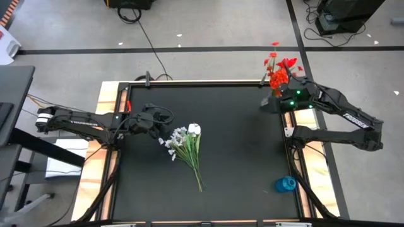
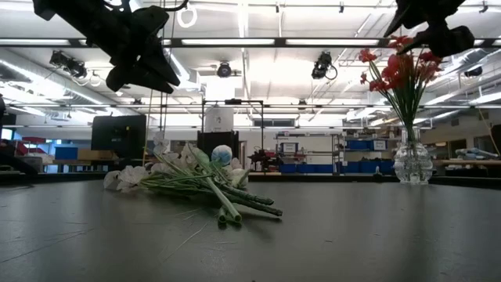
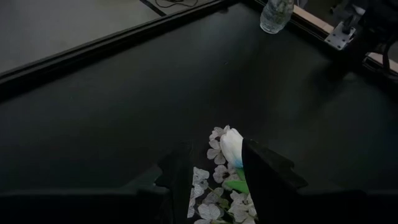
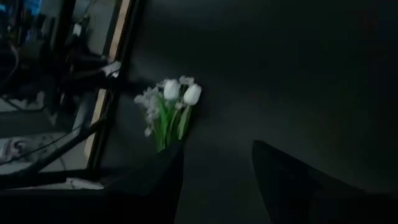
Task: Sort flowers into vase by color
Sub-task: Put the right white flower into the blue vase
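Red flowers [image 1: 278, 70] already standing in a clear glass vase [image 2: 412, 163] at the table's [image 1: 233, 157] far right corner, blooms spread above the rim, so that colour looks sorted. White and pale-blue flowers [image 1: 185, 144] lying loose in a bundle near the middle of the table, blooms toward the left edge and far side, stalks trailing toward the near edge. Left gripper [image 3: 214, 177] poised above the bloom end of that bundle, fingers parted with nothing between them, probably lined up for a descent onto the white stems. Right gripper [image 4: 217, 177] raised just beside the vase at the far right corner, fingers likewise apart and empty, likely parked clear after the red stems. A small blue object [image 1: 285, 184] near the table's near right corner, possibly a second vase for the pale stems, though too small to tell. Next step by judgement: picking up the white bundle.
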`<state>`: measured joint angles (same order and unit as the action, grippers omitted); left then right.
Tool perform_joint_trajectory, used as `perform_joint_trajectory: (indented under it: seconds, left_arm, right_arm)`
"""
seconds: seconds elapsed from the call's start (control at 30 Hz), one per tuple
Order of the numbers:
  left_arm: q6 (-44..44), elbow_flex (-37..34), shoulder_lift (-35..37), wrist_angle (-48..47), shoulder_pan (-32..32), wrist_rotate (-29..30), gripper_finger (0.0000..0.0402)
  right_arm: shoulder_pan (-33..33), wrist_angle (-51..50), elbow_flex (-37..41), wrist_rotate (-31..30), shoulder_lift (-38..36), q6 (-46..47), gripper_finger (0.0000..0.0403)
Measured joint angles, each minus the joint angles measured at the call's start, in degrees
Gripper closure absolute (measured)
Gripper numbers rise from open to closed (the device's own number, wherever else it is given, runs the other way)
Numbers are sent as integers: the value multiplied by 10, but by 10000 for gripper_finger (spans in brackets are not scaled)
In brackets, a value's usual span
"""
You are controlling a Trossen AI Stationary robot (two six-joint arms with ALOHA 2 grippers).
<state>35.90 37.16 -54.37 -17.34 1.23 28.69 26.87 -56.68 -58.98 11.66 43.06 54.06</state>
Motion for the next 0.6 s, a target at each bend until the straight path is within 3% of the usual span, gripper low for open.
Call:
perform_joint_trajectory:
  seconds: [0.2, 0.6]
  left_arm:
    - [4, 0, 0, 0, 0, 0, 257]
    - [35, 0, 0, 0, 21, 0, 257]
  right_arm:
    - [-65, 54, 0, 0, 41, 18, 204]
    - [-210, 239, 0, -30, 230, 49, 204]
